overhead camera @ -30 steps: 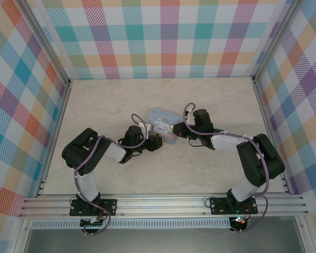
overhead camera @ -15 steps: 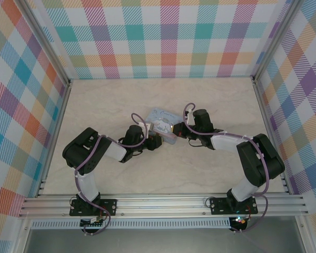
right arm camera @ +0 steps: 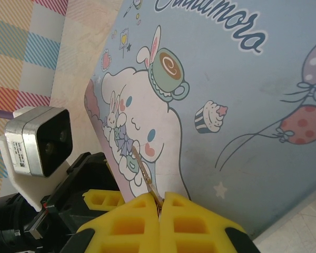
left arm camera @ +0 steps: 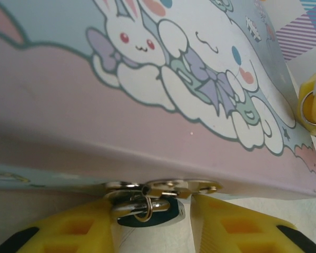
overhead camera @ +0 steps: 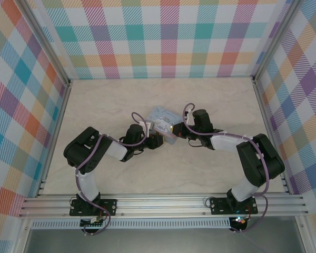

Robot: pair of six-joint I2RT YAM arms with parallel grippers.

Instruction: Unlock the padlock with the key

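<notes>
The pastel-blue cartoon tin lies mid-table with both grippers at its near side. In the left wrist view the tiny padlock, dark blue with a silver shackle and a small ring, hangs from the tin's metal hasp. My left gripper has a yellow finger on each side of the padlock, still part open. My right gripper is shut on the key, a thin metal sliver pointing up-left across the tin's lid.
Checked walls enclose the table on three sides. The left wrist's camera housing and a left finger sit just left of the key. A right finger with a key ring shows beside the tin's corner.
Both grippers have stayed almost still at the tin's near side; the tin has barely shifted.
</notes>
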